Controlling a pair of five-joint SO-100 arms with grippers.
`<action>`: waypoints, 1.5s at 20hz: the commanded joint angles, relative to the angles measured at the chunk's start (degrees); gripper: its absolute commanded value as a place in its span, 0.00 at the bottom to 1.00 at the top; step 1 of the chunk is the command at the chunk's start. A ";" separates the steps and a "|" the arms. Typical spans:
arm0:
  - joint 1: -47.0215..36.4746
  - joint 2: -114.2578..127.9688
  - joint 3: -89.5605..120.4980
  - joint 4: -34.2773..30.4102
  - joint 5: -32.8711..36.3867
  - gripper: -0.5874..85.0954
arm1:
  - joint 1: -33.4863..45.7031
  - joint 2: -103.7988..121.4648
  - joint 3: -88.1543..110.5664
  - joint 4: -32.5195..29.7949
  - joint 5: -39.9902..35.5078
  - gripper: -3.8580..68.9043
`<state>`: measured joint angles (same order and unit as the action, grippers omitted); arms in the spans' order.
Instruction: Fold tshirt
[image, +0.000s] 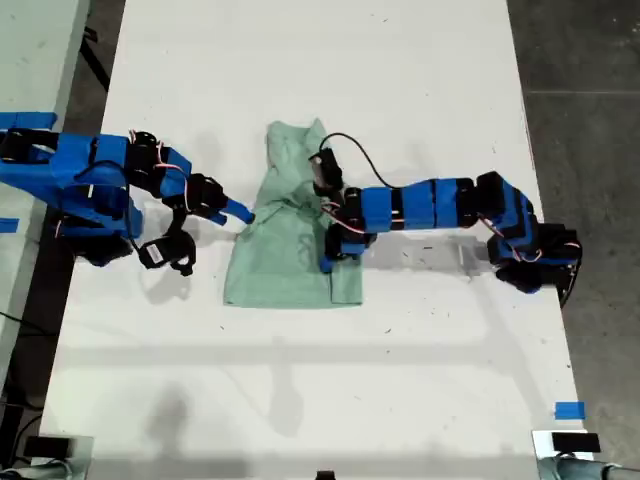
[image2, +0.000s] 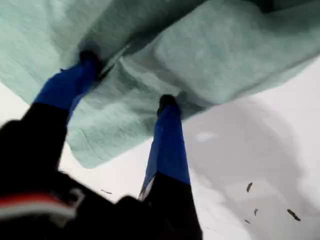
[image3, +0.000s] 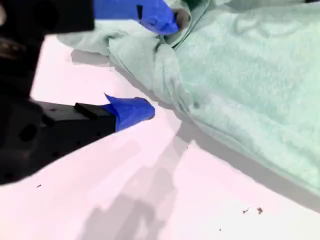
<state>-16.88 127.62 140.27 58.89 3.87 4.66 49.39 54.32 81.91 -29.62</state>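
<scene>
The pale mint-green tshirt (image: 285, 255) lies bunched and partly folded in the middle of the white table (image: 300, 380). My first gripper (image: 327, 258) reaches in from the exterior view's right and sits over the shirt's right part. In the first wrist view it (image2: 126, 82) is open, both fingertips pressed into the wrinkled tshirt (image2: 225, 55). My second gripper (image: 240, 212) comes from the exterior view's left to the shirt's left edge. It (image3: 150, 62) is open, one finger above the tshirt (image3: 250, 90) edge, the other well above the table.
A black cable (image: 350, 150) arcs from the first arm over the shirt's upper part. Blue tape (image: 569, 410) marks the table's near right corner in the exterior view. Dark floor (image: 590, 100) borders the table on the right, another pale surface (image: 30, 60) on the left.
</scene>
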 joint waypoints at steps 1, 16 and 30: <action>-0.18 1.85 -3.96 2.46 -1.41 0.29 | -0.79 11.69 -5.19 6.77 -1.32 0.56; 2.99 -2.81 -17.84 19.78 -3.43 0.30 | 2.81 31.38 6.50 12.30 -5.45 0.43; 4.66 -26.89 -15.21 1.93 -0.44 0.30 | 2.29 34.45 11.87 11.51 -4.22 0.42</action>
<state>-11.60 102.48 125.60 64.16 2.20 7.03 78.66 66.45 93.78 -34.54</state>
